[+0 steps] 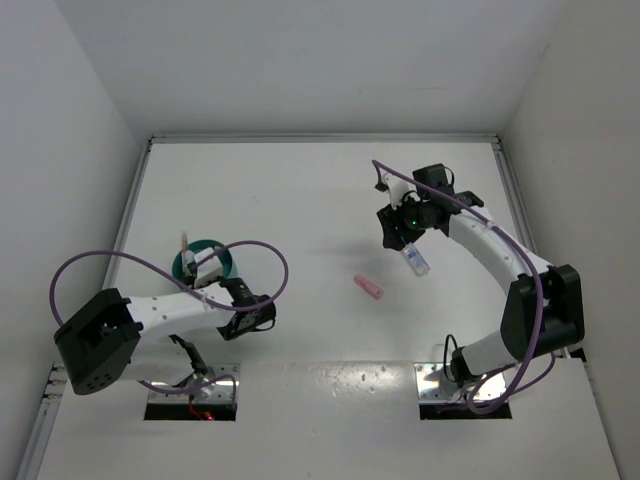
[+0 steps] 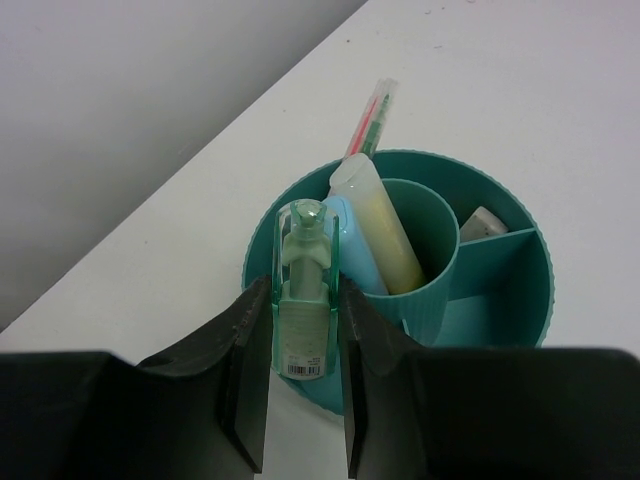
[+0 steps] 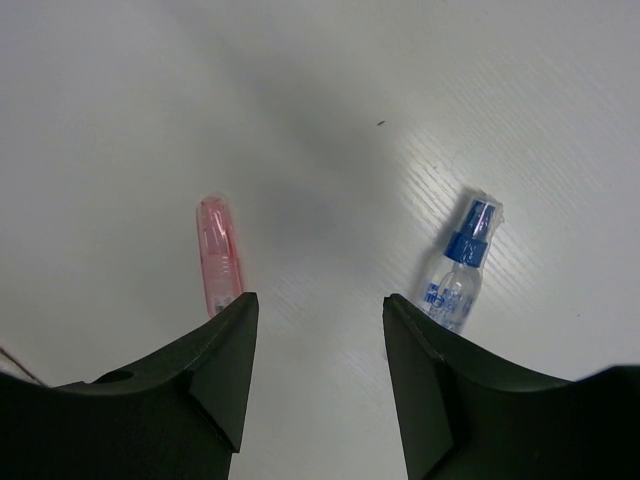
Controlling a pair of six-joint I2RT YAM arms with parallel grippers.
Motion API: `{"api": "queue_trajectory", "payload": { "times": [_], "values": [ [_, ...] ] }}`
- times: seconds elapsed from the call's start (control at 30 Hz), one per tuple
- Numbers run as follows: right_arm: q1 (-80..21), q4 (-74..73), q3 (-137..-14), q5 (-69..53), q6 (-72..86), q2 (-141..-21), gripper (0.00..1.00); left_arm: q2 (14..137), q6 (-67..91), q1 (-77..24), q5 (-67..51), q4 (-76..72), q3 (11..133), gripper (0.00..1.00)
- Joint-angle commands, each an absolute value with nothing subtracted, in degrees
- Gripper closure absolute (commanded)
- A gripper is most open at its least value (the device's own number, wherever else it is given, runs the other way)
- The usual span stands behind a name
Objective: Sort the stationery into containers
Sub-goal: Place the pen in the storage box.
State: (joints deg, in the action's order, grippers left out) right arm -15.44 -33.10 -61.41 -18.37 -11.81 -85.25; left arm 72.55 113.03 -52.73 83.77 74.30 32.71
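Placing step: left gripper (image 2: 305, 320) pinches a pale-green bottle (image 2: 303, 255) just above the teal cup (image 2: 505, 215) at its near rim (yellow marker (image 2: 385, 235) inside), so release seems next; right gripper (image 3: 315, 335), jaws spread, hangs above the table (image 3: 320, 90) with pink marker (image 3: 218, 255) and blue-capped bottle (image 3: 458, 270) flanking it.

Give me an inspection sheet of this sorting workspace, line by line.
Surface: white table, no spills seen.
Job's things: teal cup holds yellow marker, light-blue marker, pens, tan eraser; pink marker, blue-capped bottle loose on table.
Clutter: nothing seen.
Tools: left tool shut on pale green item at cup; right tool open, between pink marker and bottle.
Cables: purple cables loop along both arms.
Surroundings: white walls.
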Motion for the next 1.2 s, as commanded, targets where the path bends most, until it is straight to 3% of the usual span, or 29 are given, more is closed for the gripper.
{"api": "queue_trajectory", "payload": {
  "times": [0.0,0.2,0.53,0.77,0.87,0.97,1.0,1.03,1.07,1.1,1.17],
  "values": [
    [-15.1,-33.0,-61.0,-19.8,-12.4,-84.6,0.47,72.0,136.2,-52.1,85.2,74.6,34.4,0.77],
    [-15.1,-33.0,-61.0,-20.3,-12.9,-84.6,0.47,72.6,136.8,-51.6,85.2,74.6,34.9,0.72],
    [-15.1,-33.0,-61.0,-20.8,-12.9,-84.6,0.47,73.7,136.8,-51.1,84.6,74.6,34.9,0.54],
    [-15.1,-33.0,-61.0,-20.8,-12.9,-84.6,0.47,72.9,136.3,-51.1,84.0,74.6,35.6,0.53],
    [-15.1,-33.0,-61.0,-20.8,-12.9,-84.6,0.47,69.6,131.6,-53.5,84.0,74.6,38.0,0.64],
    [-15.1,-33.5,-61.0,-20.8,-12.9,-84.6,0.47,63.8,125.6,-57.8,83.2,74.6,39.8,0.86],
    [-15.1,-33.5,-61.0,-20.8,-13.4,-84.6,0.49,62.0,123.6,-59.1,82.1,74.6,41.6,0.98],
    [-15.1,-33.5,-61.0,-20.8,-13.4,-84.6,0.55,58.8,120.1,-62.1,81.6,73.6,42.8,1.0],
    [-15.1,-33.5,-61.0,-20.8,-13.4,-84.6,0.75,57.5,108.1,-63.5,80.7,68.2,44.2,1.0],
    [-15.1,-33.5,-61.0,-20.8,-13.4,-84.6,0.86,56.2,98.6,-64.8,77.7,62.5,46.5,1.0],
    [-15.1,-33.5,-61.0,-20.8,-13.4,-85.2,0.99,52.6,69.6,-67.3,72.3,41.4,46.5,1.0]
  ]
}}
